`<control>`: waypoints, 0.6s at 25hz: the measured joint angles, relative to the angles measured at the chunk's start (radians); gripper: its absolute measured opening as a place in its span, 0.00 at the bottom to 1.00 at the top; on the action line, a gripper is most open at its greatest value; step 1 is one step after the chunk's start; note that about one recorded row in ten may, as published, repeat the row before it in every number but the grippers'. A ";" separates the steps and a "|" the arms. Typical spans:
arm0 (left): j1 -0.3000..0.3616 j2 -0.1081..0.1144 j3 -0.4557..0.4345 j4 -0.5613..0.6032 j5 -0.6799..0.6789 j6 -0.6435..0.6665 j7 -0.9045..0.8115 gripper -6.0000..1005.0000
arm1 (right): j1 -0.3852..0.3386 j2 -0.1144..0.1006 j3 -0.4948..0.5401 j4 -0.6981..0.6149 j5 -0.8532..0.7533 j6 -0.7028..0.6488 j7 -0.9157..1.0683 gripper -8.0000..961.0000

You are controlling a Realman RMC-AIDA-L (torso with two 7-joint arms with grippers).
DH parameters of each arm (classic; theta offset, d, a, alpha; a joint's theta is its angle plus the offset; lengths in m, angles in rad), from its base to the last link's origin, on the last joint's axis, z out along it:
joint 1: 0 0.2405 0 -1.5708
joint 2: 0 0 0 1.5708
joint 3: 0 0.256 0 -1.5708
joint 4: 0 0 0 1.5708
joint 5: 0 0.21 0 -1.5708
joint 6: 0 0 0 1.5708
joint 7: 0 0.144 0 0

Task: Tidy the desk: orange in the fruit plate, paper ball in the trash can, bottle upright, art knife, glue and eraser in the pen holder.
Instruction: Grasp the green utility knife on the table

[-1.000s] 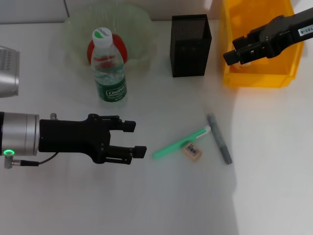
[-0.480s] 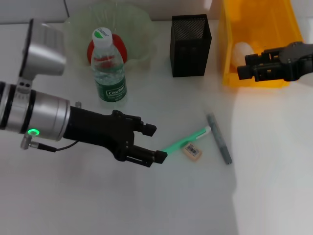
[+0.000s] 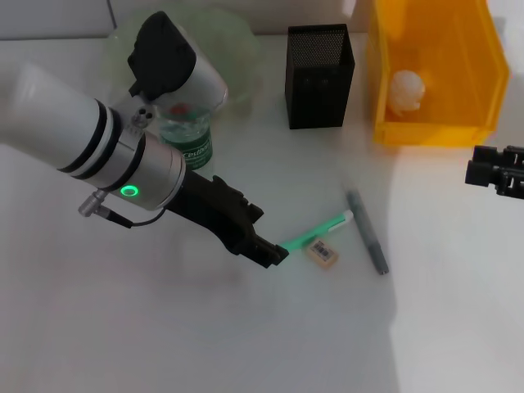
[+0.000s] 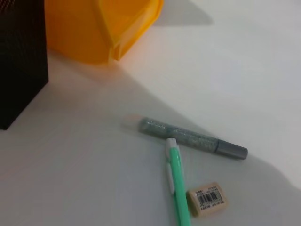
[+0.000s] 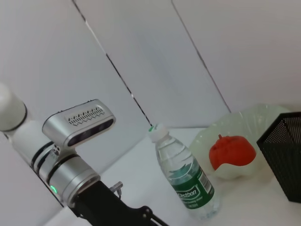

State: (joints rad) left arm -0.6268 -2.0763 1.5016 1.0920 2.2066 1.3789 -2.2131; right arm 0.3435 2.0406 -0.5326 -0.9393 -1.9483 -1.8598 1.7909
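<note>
1. My left gripper (image 3: 278,254) is angled low over the desk, I judge to pick up the green art knife (image 3: 315,236); its tip sits at the knife's near end; its fingers are parted.
2. Just past that lie the eraser (image 3: 322,253) and grey glue stick (image 3: 367,232); the pen holder (image 3: 319,75) stands well beyond.
3. My right gripper (image 3: 498,173) is moving, far off to the side; its fingers' state is unclear.

My head camera looks steeply down on the tabletop (image 3: 246,344). My left wrist camera sits low and close, facing the art knife, glue stick and eraser, with the pen holder (image 4: 19,61) at the left edge. My right wrist camera looks sideways from farther off, sharing that holder.
</note>
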 joint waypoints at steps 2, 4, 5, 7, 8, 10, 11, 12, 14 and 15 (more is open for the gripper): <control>-0.001 0.000 0.003 0.004 0.000 0.000 -0.007 0.78 | -0.006 -0.009 0.018 0.056 0.000 -0.005 -0.025 0.59; -0.008 -0.001 0.030 0.040 0.008 0.008 -0.056 0.78 | -0.010 -0.017 0.024 0.091 0.001 -0.007 -0.040 0.59; -0.009 0.000 0.049 0.064 0.021 0.009 -0.084 0.78 | -0.011 -0.019 0.025 0.099 0.001 -0.007 -0.044 0.59; -0.011 0.000 0.102 0.122 0.070 0.004 -0.158 0.78 | -0.013 -0.019 0.025 0.109 0.001 -0.006 -0.053 0.59; -0.011 0.000 0.114 0.132 0.082 0.002 -0.173 0.78 | -0.014 -0.017 0.025 0.110 0.001 -0.004 -0.059 0.59; -0.019 -0.002 0.175 0.175 0.147 -0.009 -0.254 0.78 | -0.014 -0.015 0.025 0.110 0.001 -0.003 -0.062 0.59; -0.032 -0.003 0.217 0.194 0.198 -0.017 -0.316 0.78 | -0.015 -0.014 0.025 0.117 0.002 -0.002 -0.069 0.59; -0.032 -0.003 0.217 0.194 0.198 -0.017 -0.316 0.78 | -0.015 -0.014 0.025 0.117 0.002 -0.002 -0.069 0.59; -0.055 -0.003 0.273 0.203 0.255 -0.024 -0.395 0.78 | -0.015 -0.013 0.026 0.128 0.002 -0.001 -0.076 0.59; -0.060 -0.004 0.287 0.203 0.265 -0.026 -0.410 0.78 | -0.015 -0.013 0.026 0.133 0.002 0.000 -0.080 0.59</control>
State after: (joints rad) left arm -0.6871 -2.0798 1.7884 1.2945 2.4721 1.3530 -2.6231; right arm 0.3285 2.0272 -0.5068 -0.8063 -1.9465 -1.8600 1.7113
